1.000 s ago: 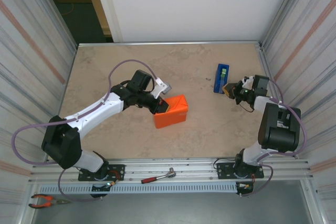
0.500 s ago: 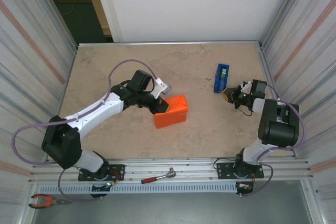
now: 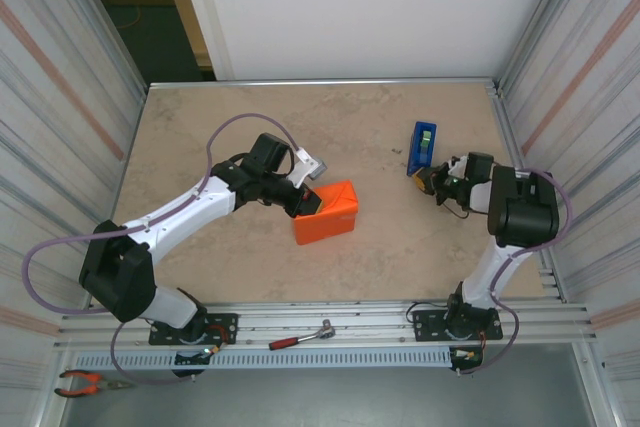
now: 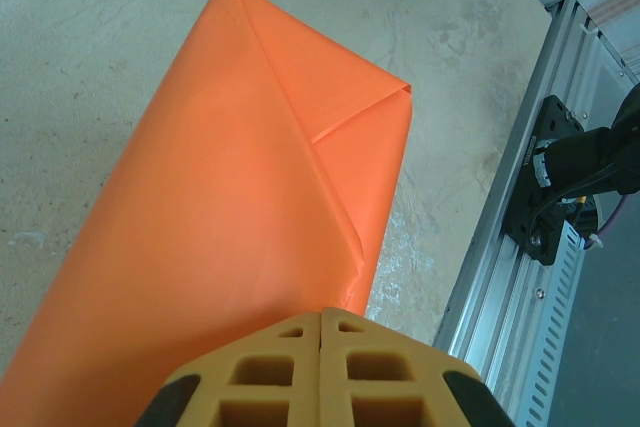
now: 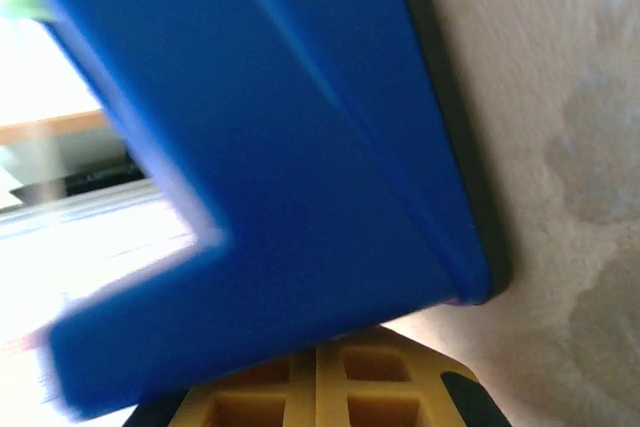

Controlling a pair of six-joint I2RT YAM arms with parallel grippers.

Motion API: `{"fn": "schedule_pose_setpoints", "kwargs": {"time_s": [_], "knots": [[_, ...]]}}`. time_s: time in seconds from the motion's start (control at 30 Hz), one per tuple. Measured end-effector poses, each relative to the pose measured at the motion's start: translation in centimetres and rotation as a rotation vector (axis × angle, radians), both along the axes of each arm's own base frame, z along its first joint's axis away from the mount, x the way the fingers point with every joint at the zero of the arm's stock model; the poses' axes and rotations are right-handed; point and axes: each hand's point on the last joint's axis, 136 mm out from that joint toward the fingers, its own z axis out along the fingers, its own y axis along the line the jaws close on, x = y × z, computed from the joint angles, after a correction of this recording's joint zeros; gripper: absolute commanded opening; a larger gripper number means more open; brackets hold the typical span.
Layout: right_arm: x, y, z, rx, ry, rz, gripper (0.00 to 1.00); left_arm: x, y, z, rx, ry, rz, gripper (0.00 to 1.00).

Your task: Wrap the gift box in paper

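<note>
The orange paper [image 3: 330,213] is folded round into a boxy parcel in the middle of the table, and the gift box is hidden inside it. In the left wrist view the paper [image 4: 240,197] shows a triangular end fold. My left gripper [image 3: 308,201] is shut, with its tips [image 4: 321,319] pressed against the parcel's top. My right gripper [image 3: 430,178] is shut and empty, just beside the near end of the blue tape dispenser [image 3: 422,147]. The right wrist view has the dispenser [image 5: 280,167] blurred right in front of the closed tips [image 5: 318,352].
Corrugated walls close in the table on the left and right. A metal rail [image 4: 520,247] runs along the near edge. On it lie a ratchet wrench [image 3: 300,337] and, at the far left, pliers [image 3: 85,382].
My right gripper has moved down beside the tape dispenser's near end. The left arm and the parcel have stayed still.
</note>
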Motion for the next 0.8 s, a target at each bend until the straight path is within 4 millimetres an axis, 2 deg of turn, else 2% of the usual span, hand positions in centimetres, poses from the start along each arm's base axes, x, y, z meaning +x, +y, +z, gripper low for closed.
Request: {"fn": "schedule_pose_setpoints", "kwargs": {"time_s": [0.07, 0.37, 0.43, 0.57, 0.8], "knots": [[-0.2, 0.4, -0.7, 0.005, 0.022, 0.003, 0.00, 0.0, 0.0, 0.0, 0.000, 0.000, 0.000, 0.00], [-0.9, 0.6, -0.1, 0.013, 0.033, -0.002, 0.00, 0.0, 0.0, 0.0, 0.000, 0.000, 0.000, 0.00], [-1.2, 0.9, 1.1, 0.011, 0.025, 0.003, 0.00, 0.0, 0.0, 0.0, 0.000, 0.000, 0.000, 0.00], [-1.7, 2.0, 5.4, -0.013, -0.048, 0.036, 0.00, 0.0, 0.0, 0.0, 0.000, 0.000, 0.000, 0.00], [-4.2, 6.4, 12.5, -0.047, -0.151, 0.132, 0.00, 0.0, 0.0, 0.0, 0.000, 0.000, 0.000, 0.00]]}}
